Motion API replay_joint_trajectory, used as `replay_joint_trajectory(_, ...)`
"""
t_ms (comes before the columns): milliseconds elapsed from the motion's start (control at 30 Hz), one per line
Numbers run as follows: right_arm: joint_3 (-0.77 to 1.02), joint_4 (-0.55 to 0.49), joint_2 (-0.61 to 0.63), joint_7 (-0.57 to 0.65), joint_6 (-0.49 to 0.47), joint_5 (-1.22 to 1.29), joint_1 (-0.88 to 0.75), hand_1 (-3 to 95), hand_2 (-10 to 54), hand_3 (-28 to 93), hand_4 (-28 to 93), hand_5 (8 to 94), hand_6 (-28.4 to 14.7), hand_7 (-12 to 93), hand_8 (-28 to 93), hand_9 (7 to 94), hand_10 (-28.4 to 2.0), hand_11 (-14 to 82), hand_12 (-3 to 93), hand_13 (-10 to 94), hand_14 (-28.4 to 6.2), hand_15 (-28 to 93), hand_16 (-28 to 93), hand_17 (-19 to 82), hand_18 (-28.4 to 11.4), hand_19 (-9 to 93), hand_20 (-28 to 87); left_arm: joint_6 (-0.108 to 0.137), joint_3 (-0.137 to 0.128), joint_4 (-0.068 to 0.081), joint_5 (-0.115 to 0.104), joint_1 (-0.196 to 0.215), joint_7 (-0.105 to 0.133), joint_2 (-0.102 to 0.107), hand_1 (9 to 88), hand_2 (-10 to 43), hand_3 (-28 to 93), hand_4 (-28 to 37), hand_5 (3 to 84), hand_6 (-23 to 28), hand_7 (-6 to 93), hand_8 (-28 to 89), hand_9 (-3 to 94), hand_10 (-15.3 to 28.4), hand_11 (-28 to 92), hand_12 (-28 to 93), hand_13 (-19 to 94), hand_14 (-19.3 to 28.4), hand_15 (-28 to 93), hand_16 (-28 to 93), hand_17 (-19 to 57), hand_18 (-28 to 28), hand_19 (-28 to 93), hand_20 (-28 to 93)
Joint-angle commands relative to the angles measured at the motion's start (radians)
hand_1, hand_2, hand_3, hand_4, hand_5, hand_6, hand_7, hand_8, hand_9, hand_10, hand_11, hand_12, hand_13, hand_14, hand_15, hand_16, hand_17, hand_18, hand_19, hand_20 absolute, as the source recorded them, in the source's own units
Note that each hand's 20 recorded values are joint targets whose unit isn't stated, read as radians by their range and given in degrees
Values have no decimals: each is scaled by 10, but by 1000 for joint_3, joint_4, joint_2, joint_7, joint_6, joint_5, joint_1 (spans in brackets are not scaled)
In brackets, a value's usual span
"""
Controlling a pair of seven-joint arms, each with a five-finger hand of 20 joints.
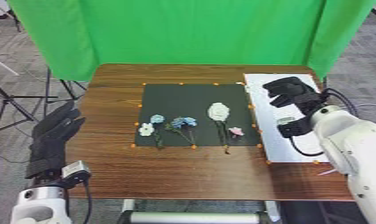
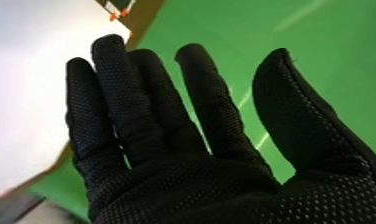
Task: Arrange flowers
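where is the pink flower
In the head view, the pink flower lies near the dark mat's lower right corner, just right of the large white flower's stem.

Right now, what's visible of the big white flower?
The white flower has a large, pale, oval bloom with a ruffled look, on a long greenish stem. It lies on the dark mat, bloom pointing away from the robot, stem tip just past the near edge. The pink flower is close to the stem's right; contact unclear. Neither hand touches it. Real or artificial: can't tell.
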Motion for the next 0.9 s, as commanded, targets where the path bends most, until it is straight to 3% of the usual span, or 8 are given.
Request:
replay_joint_trajectory(33, -27, 35, 19, -57, 264, 212, -58, 176, 155, 896, -264, 458, -78, 155, -117, 439, -206, 162, 151, 374, -188, 453, 48, 151, -185, 653, -4, 0, 14, 18, -21, -3, 30, -9, 267, 51, 838, -191, 334, 66, 144, -114, 302, 174, 317, 27, 194, 235, 535, -165, -96, 201, 561, 9)
replay_joint_trajectory(167, -47, 64, 59, -148, 413, 406, -68, 157, 150, 886, -272, 422, -72, 150, -117, 417, -211, 158, 153, 341, -201, 451, 51, 134, -186, 640, 10, -9, -3, 20, -12, 12, 28, -27, 265, 47, 837, -191, 327, 57, 152, -117, 298, 171, 313, 29, 195, 243, 549, -158, -97, 201, 563, 11)
replay_joint_trajectory(333, 19, 66, 76, -177, 395, 484, -120, 111, 165, 864, -281, 374, -62, 139, -113, 381, -207, 145, 150, 289, -213, 427, 52, 86, -193, 610, 36, -28, -44, 10, 12, 46, 14, -47, 262, 44, 835, -197, 328, 57, 154, -120, 297, 171, 312, 34, 202, 250, 573, -155, -99, 204, 566, 15)
replay_joint_trajectory(567, 44, 76, 89, -165, 404, 519, -146, 92, 178, 857, -282, 363, -53, 135, -109, 379, -205, 139, 152, 280, -217, 420, 60, 72, -196, 597, 54, -30, -77, 1, 6, 85, 26, -66, 258, 45, 831, -202, 337, 61, 146, -116, 295, 172, 309, 37, 201, 249, 576, -161, -100, 207, 566, 19)
replay_joint_trajectory(767, 60, 82, 73, -154, 382, 524, -144, 89, 180, 857, -283, 359, -50, 135, -107, 379, -205, 137, 153, 279, -219, 420, 64, 65, -198, 589, 66, -17, -71, 1, -34, 93, 58, -46, 251, 49, 825, -212, 336, 60, 142, -114, 287, 167, 301, 38, 192, 244, 562, -161, -102, 207, 561, 18)
replay_joint_trajectory(833, 54, 85, 76, -159, 384, 527, -140, 89, 179, 855, -283, 358, -49, 135, -107, 379, -204, 136, 153, 279, -219, 420, 65, 63, -199, 588, 69, -35, -67, 2, -79, 89, 86, -44, 250, 49, 825, -213, 336, 59, 142, -113, 286, 166, 300, 39, 192, 243, 561, -158, -102, 207, 559, 19)
replay_joint_trajectory(867, 62, 85, 71, -162, 374, 528, -144, 90, 179, 854, -283, 358, -49, 134, -107, 379, -204, 136, 154, 279, -219, 420, 65, 62, -199, 587, 71, -36, -64, 2, -92, 86, 95, -44, 250, 49, 825, -213, 336, 59, 142, -113, 286, 166, 299, 40, 192, 244, 561, -158, -102, 207, 559, 20)
replay_joint_trajectory(900, 65, 83, 70, -164, 375, 531, -149, 88, 179, 853, -283, 356, -48, 134, -107, 379, -204, 136, 154, 280, -219, 420, 65, 62, -200, 586, 72, -36, -64, 2, -90, 84, 93, -46, 250, 50, 824, -215, 336, 59, 141, -112, 286, 166, 299, 40, 191, 244, 560, -157, -102, 207, 559, 20)
